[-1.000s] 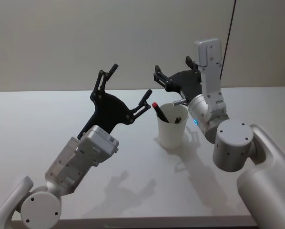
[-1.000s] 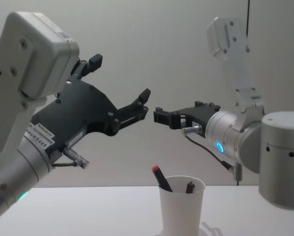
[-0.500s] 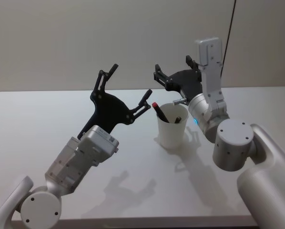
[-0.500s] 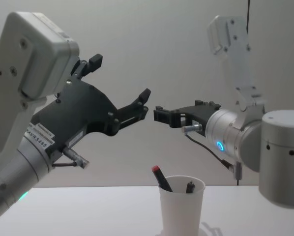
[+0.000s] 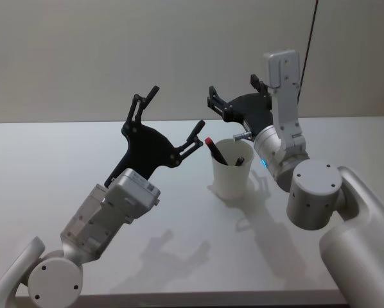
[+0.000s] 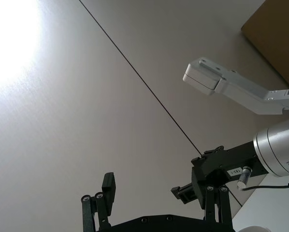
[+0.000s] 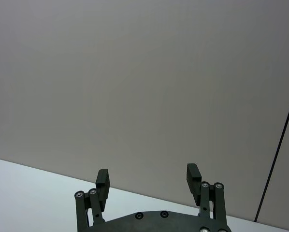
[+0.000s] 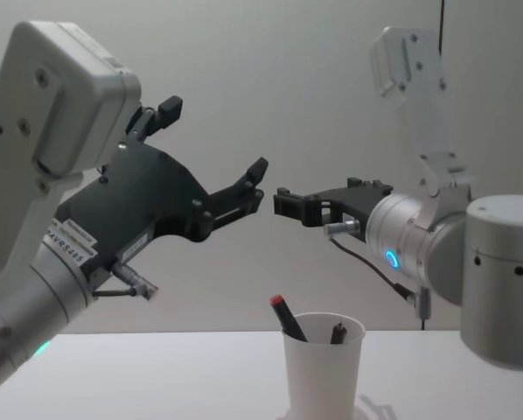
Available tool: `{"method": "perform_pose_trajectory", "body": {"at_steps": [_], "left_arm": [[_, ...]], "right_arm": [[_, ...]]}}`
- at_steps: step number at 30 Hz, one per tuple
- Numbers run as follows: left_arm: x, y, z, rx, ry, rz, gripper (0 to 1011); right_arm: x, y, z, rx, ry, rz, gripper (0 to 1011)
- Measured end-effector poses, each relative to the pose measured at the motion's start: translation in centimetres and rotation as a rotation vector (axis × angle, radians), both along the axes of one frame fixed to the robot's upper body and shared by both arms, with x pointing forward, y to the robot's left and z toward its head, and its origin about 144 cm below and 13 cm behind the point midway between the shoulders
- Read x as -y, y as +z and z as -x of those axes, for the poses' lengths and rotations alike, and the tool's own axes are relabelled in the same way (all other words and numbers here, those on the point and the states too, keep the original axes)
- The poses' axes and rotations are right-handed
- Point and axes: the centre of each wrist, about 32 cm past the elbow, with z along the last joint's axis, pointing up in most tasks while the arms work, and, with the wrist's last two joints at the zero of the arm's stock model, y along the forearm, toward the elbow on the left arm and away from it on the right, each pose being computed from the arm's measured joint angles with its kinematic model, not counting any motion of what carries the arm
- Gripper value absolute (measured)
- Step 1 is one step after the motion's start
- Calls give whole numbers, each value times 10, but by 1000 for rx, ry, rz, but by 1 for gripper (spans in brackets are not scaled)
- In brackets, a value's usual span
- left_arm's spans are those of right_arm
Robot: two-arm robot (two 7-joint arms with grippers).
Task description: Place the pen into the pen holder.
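The pen holder (image 5: 232,178) is a white paper cup standing on the table, also in the chest view (image 8: 323,372). A black pen with a red end (image 5: 213,149) (image 8: 287,318) leans inside it, its top above the rim. A second dark pen (image 5: 239,160) (image 8: 337,332) stands in it too. My left gripper (image 5: 176,110) (image 8: 214,137) (image 6: 145,189) hangs open and empty in the air, up and left of the cup. Above and just behind the cup, my right gripper (image 5: 234,88) (image 8: 283,199) (image 7: 148,176) is open and empty as well.
The white table (image 5: 63,154) stretches bare on all sides of the cup. A plain wall stands behind it, with a thin black cable (image 5: 311,38) hanging at the right. The right arm's white link (image 8: 410,66) rises above its gripper.
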Motion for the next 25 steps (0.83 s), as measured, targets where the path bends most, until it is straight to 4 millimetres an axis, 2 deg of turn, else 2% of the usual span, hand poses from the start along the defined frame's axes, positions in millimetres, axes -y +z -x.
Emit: {"method": "perform_pose_trajectory", "body": {"at_steps": [25], "left_arm": [[0,0,0,0,0,0,1003]], "right_arm": [[0,0,0,0,0,0,1002]]}}
